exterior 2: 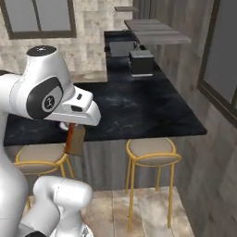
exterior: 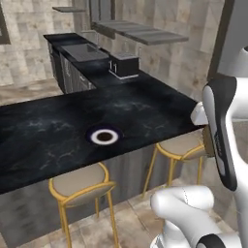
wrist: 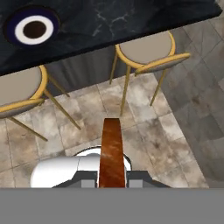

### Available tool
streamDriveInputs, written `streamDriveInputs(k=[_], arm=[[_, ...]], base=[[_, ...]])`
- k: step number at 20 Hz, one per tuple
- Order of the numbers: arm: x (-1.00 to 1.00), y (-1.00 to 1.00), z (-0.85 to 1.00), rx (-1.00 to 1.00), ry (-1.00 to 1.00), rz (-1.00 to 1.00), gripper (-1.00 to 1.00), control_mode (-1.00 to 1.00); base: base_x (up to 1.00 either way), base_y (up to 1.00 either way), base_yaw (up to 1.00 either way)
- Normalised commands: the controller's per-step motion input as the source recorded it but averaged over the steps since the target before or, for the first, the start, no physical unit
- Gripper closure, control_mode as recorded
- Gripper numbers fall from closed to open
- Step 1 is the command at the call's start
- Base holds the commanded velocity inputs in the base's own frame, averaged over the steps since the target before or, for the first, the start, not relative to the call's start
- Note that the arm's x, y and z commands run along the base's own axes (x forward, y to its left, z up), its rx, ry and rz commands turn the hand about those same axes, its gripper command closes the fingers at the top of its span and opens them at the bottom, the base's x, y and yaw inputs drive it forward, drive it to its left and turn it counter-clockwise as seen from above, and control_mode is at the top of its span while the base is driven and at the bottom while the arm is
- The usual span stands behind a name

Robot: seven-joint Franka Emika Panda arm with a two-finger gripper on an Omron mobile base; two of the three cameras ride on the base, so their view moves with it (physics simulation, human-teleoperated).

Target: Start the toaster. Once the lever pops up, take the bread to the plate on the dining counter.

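bread [wrist: 111,151] slice, reddish-brown, thin edge-on, seemingly clamped in gripper [wrist: 112,181]

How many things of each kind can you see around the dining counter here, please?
Stools: 2, one and another
Plate: 1
Toaster: 1
Bread: 1, held in the gripper
Total: 5

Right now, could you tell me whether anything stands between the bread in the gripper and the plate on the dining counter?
Nothing visible does. The gripper holds the bread over the floor beside the stools, off the dining counter; the plate lies with bare marble around it.
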Motion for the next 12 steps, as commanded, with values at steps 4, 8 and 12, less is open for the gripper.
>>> streamDriveInputs(k=[4, 8, 12], arm=[[0.00, 0.00, 0.00, 0.00, 0.00, 0.00, 1.00, 1.00], [0.00, 0.00, 0.00, 0.00, 0.00, 0.00, 1.00, 1.00], [0.00, 0.00, 0.00, 0.00, 0.00, 0.00, 1.00, 1.00]], base=[[0.48, -0.18, 0.55], [0.37, 0.20, 0.38], [0.31, 0.50, 0.30]])
